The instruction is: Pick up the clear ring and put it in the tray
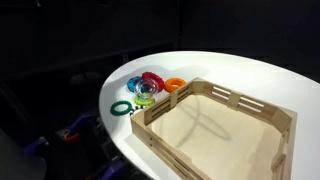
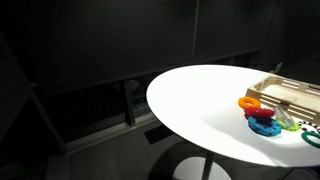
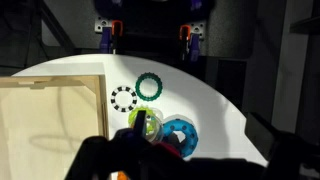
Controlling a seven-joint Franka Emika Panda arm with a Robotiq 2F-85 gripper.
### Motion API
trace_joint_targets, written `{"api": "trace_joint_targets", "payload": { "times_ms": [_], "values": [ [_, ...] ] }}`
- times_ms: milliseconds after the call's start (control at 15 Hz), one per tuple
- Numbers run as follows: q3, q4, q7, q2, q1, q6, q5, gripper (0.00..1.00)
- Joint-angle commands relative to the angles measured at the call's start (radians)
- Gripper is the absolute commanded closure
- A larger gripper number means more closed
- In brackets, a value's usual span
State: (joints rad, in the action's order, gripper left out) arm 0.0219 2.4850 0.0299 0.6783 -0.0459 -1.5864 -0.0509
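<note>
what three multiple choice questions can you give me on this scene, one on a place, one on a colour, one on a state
1. Where do the coloured rings lie?
A) inside the tray
B) on the white table, beside the tray
C) on the floor

2. Which colour is the ring nearest the tray's wall?
A) orange
B) purple
C) pink

3. What state is the tray in?
A) empty
B) holding one ring
C) flipped over

Answers:
1 B: the rings cluster on the table outside the tray's wall.
2 A: the orange ring lies right by the tray's corner.
3 A: only bare plywood shows inside the upright tray.
</note>
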Motion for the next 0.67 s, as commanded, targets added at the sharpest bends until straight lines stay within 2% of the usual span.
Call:
{"api": "trace_joint_targets", "payload": {
  "times_ms": [0, 600],
  "values": [
    [0.005, -0.002, -0.003, 0.000, 0.007, 0.002, -0.002, 0.00],
    [0.008, -0.028, 0.010, -0.013, 0.010, -0.003, -0.005, 0.00]
  ]
}}
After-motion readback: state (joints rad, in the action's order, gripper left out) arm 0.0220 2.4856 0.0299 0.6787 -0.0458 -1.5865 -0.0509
